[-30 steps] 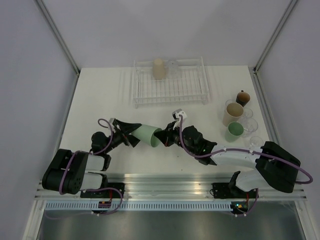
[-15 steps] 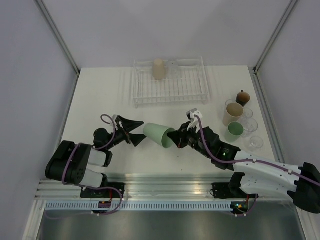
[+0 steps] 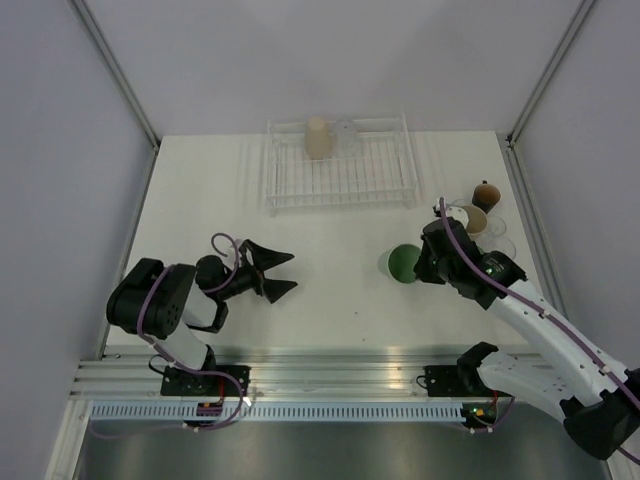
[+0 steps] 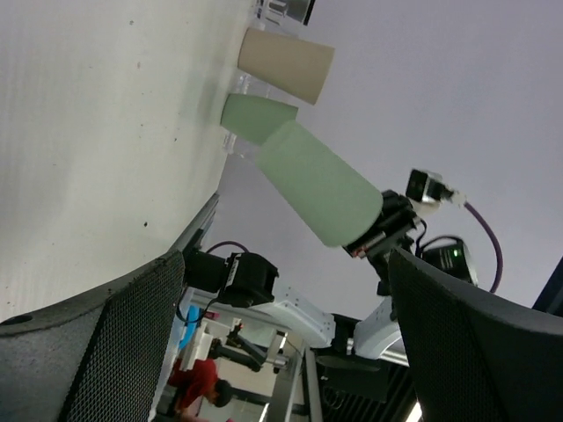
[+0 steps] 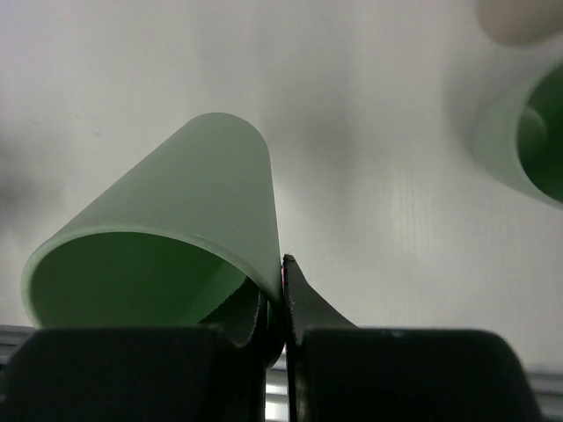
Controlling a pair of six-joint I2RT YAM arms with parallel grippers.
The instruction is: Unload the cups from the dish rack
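Your right gripper [image 5: 282, 299] was clamped on the rim of a mint green cup [image 3: 404, 263], holding it tilted over the surface [image 3: 330, 290] beside the group of cups [image 3: 472, 220] at the right edge. Your left gripper [image 3: 281, 271] stood wide apart and empty, and a beige cup [image 3: 318, 138] and a clear cup [image 3: 346, 135] sat in the dish rack [image 3: 340, 205].
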